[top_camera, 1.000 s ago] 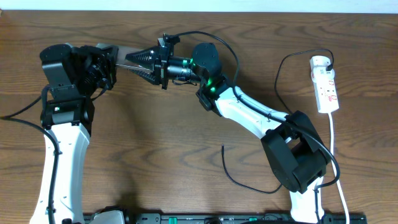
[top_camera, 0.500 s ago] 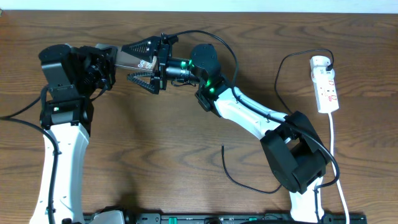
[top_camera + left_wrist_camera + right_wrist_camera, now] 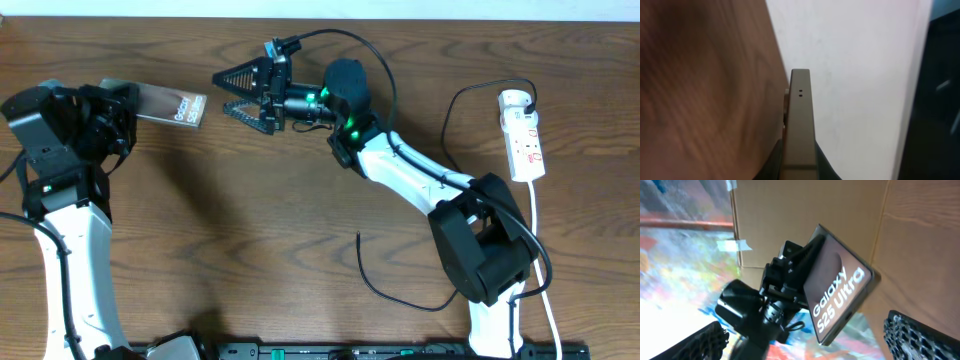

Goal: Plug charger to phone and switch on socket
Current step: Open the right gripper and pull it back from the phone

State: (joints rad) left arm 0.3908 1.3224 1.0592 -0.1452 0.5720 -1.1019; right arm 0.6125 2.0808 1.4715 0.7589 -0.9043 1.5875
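The phone [image 3: 172, 104], a brownish-grey slab with white Galaxy lettering, is held above the table at the back left, with my left gripper [image 3: 128, 101] shut on its left end. The left wrist view looks along the phone's thin edge [image 3: 800, 120], with a dark finger on each side of it. My right gripper [image 3: 220, 94] stands open just right of the phone, apart from it. In the right wrist view the phone's face [image 3: 837, 300] fills the middle. The charger [image 3: 366, 272], a thin black cable, lies on the table in front. The socket [image 3: 524, 135] lies at the far right.
A white cord [image 3: 540, 240] runs from the socket toward the front edge. A black cable loops from the socket's plug [image 3: 470, 95] across the table. The right arm's white links [image 3: 410, 180] stretch diagonally over the middle.
My right gripper has opened and let go of the phone. My left arm has pulled the phone away to the left, leaving a gap between it and the right fingers.
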